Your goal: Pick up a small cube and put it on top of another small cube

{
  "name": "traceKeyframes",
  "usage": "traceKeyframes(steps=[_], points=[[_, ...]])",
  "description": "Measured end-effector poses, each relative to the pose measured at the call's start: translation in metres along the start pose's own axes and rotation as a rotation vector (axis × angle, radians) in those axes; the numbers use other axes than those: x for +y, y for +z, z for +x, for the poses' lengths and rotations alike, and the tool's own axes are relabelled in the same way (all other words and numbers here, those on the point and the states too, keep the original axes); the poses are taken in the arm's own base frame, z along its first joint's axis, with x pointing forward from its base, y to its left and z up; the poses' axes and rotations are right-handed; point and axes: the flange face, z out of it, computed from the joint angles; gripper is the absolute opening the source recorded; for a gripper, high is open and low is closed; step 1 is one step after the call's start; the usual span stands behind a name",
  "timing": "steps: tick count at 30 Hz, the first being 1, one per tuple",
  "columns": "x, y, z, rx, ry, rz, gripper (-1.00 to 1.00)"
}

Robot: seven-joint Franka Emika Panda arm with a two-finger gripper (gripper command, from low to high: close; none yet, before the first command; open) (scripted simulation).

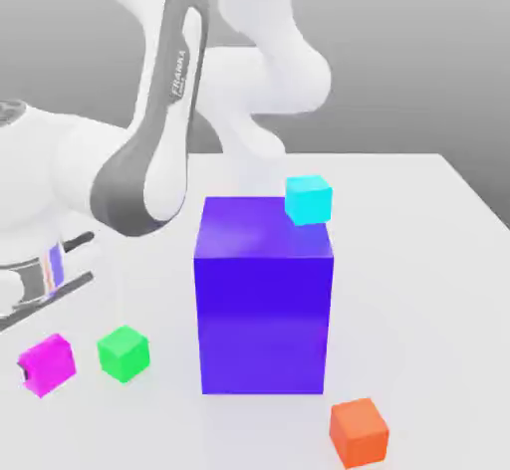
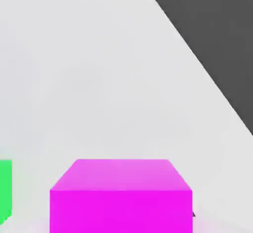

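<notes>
The gripper (image 1: 25,304) hovered just above the magenta cube (image 1: 47,363), fingers pressed together on nothing; the green cube (image 1: 124,352) sat beside that magenta cube.

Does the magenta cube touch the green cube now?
Apart. In the exterior view, bare white table separates the magenta cube from the green cube.

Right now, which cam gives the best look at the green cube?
The exterior view: the whole green cube sits on the table, apart from the magenta cube on its left. The hand view catches just a green sliver at the frame edge.
</notes>
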Motion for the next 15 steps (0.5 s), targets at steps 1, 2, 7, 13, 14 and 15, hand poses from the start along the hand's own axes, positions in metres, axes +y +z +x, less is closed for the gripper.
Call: traceKeyframes(steps=[1,2,7,13,14,15], points=[[-0.005,-0.002,-0.010,0.000,-0.031,0.001,-1.00],[-0.011,-0.004,-0.019,0.000,-0.062,0.002,-1.00],[-0.046,-0.008,-0.063,0.018,-0.230,0.015,-1.00],[-0.066,0.016,-0.072,0.039,-0.320,0.024,-1.00],[-0.066,0.023,-0.071,0.040,-0.321,0.024,-1.00],[-0.067,0.030,-0.071,0.040,-0.321,0.024,-1.00]])
